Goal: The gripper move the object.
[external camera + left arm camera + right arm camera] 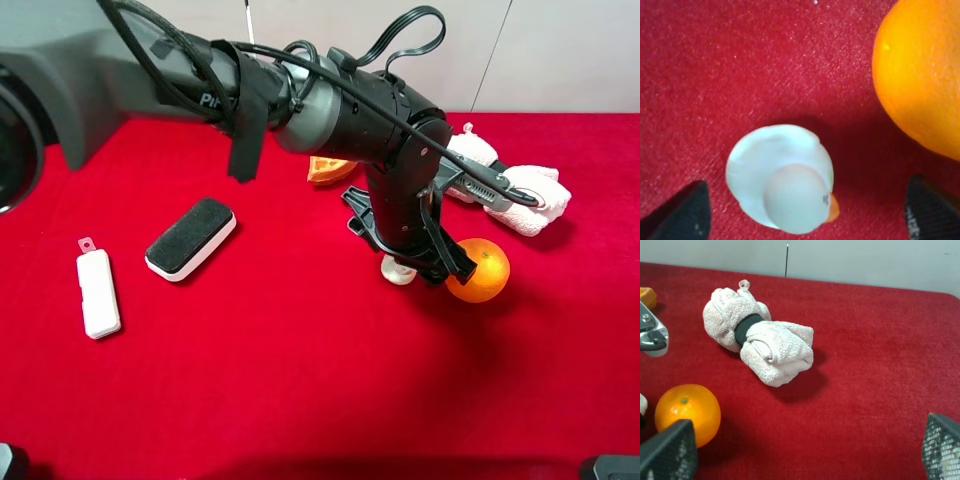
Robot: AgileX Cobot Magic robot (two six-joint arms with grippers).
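Note:
The object [398, 271] is a small cream-white lumpy piece on the red cloth, just left of an orange [481, 272]. In the left wrist view it [782, 177] looks like a tiny white duck with an orange beak. My left gripper [408, 257] hangs right over it, open, with one black fingertip [682, 212] on each side of it and not touching. My right gripper [805, 462] is open and empty, low over the cloth, facing the towel and the orange [687, 412].
A pink-white rolled towel [512, 188] lies behind the orange. A black-topped white block [190, 238] and a white rectangular case [98, 292] lie at the left. An orange wedge-shaped item [328, 170] sits behind the left arm. The orange [920, 75] is close beside the left gripper.

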